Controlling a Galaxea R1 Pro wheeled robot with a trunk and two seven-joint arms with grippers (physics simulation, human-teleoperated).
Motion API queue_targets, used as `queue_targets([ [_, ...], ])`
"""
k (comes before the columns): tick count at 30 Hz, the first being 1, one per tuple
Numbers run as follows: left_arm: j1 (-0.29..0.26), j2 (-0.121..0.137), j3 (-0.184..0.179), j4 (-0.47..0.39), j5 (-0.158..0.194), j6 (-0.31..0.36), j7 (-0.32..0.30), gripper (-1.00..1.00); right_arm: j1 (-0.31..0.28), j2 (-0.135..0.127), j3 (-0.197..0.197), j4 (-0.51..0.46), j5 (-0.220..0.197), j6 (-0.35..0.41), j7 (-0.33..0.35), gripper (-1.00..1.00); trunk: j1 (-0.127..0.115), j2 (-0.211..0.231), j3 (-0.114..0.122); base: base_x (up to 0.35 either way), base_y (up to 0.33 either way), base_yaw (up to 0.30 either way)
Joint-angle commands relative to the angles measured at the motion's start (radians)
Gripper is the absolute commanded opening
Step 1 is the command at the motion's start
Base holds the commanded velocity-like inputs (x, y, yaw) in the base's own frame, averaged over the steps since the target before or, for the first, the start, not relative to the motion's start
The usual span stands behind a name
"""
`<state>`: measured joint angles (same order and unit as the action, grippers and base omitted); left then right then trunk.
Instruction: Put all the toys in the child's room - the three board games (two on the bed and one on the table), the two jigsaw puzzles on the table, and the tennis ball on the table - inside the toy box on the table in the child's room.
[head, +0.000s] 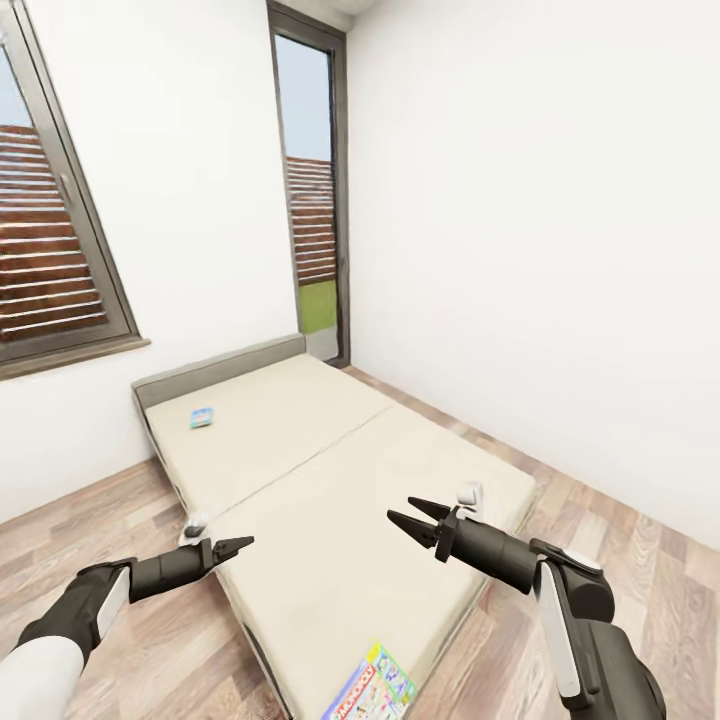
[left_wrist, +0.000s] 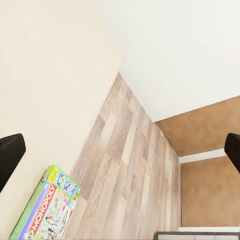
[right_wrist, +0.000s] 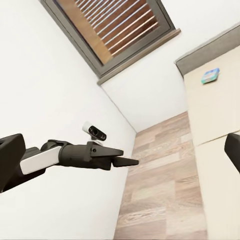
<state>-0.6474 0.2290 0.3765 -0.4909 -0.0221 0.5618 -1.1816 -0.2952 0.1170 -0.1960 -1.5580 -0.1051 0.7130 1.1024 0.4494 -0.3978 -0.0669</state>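
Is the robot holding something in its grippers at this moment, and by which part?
Nothing is held. The left gripper and the right gripper hang empty above the bed; the Monopoly box lies untouched on it.

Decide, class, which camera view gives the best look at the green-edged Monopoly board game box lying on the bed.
The left wrist view: the green-edged Monopoly board game box is large enough to read its title, lying at the beige mattress edge. The head view catches it smaller and cut by the frame.
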Motion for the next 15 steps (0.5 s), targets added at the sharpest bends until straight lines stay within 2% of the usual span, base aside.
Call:
queue_targets([
  [1,-0.001,-0.001,0.004,0.000,-0.002,0.010,-0.004,1.00,-0.001,0.000,-0.002,0.000,-0.003,0.006,0.002,1.00,0.001,-0.002,-0.002,0.000,-0.278,0.269],
  [7,-0.001,0.000,0.004,0.000,-0.002,0.010,-0.004,1.00,-0.001,0.000,-0.002,0.000,-0.004,0.006,0.003,1.00,0.001,-0.002,0.002,0.000,-0.293,0.242],
  [15,-0.001,-0.002,0.004,0.000,-0.002,0.010,-0.004,1.00,-0.001,0.000,-0.002,0.000,-0.004,0.005,0.006,1.00,0.001,-0.002,0.002,0.000,-0.299,0.046],
])
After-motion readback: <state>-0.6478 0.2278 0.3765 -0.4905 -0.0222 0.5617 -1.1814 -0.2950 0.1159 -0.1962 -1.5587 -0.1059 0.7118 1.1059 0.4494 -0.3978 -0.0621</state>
